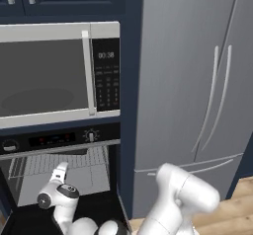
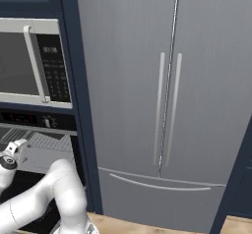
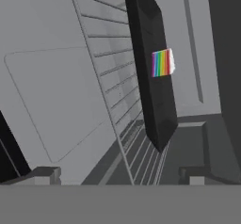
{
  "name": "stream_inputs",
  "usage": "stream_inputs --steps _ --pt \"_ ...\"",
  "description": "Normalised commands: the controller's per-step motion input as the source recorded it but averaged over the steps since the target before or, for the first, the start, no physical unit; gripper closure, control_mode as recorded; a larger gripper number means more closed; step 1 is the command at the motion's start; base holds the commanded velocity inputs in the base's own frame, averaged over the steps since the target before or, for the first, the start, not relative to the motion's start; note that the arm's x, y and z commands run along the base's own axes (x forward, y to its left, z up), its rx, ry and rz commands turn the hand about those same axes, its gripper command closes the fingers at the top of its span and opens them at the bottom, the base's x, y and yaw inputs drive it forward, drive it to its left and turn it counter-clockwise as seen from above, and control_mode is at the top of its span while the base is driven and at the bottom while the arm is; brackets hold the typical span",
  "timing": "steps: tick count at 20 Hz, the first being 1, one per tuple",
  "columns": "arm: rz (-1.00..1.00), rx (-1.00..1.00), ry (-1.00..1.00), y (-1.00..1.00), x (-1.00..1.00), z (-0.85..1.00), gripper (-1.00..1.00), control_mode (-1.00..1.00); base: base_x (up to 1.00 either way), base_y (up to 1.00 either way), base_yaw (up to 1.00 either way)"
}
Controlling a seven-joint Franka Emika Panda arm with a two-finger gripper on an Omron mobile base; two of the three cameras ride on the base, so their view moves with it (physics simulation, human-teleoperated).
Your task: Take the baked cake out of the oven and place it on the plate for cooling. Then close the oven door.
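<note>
The oven (image 1: 59,140) stands open, with its door (image 1: 99,204) folded down flat in front of my base. My arm reaches toward the cavity, and the gripper (image 1: 61,168) is still short of the lower wire rack (image 1: 74,162). In the hand view, which is rolled sideways, the gripper (image 3: 120,176) is open with nothing between its fingertips (image 3: 44,175). Ahead of it a dark tray (image 3: 150,100) rests on the wire rack (image 3: 110,91). On that tray sits the cake (image 3: 162,63), a small rainbow-striped piece with white icing. The plate is out of view.
A grey-fronted microwave (image 1: 44,76) sits directly above the oven. A tall steel fridge (image 2: 167,90) stands to the right, past a dark blue cabinet post (image 1: 129,105). Wooden floor (image 1: 242,199) shows at the lower right.
</note>
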Motion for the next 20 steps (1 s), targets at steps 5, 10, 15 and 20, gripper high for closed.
stream_inputs --steps 5,10,15,20 --pt "-0.08 0.00 0.00 0.22 0.45 -0.33 -1.00 -1.00 0.00 0.00 0.00" --pt "-0.05 0.00 0.00 0.33 0.40 -0.52 -1.00 -1.00 0.00 0.00 0.00" --pt "-0.04 0.00 -0.05 0.40 0.25 -0.64 -1.00 -1.00 0.00 0.00 0.00" --pt "-0.02 -0.01 -0.08 0.33 0.12 -0.70 -1.00 -1.00 0.00 0.00 0.00"
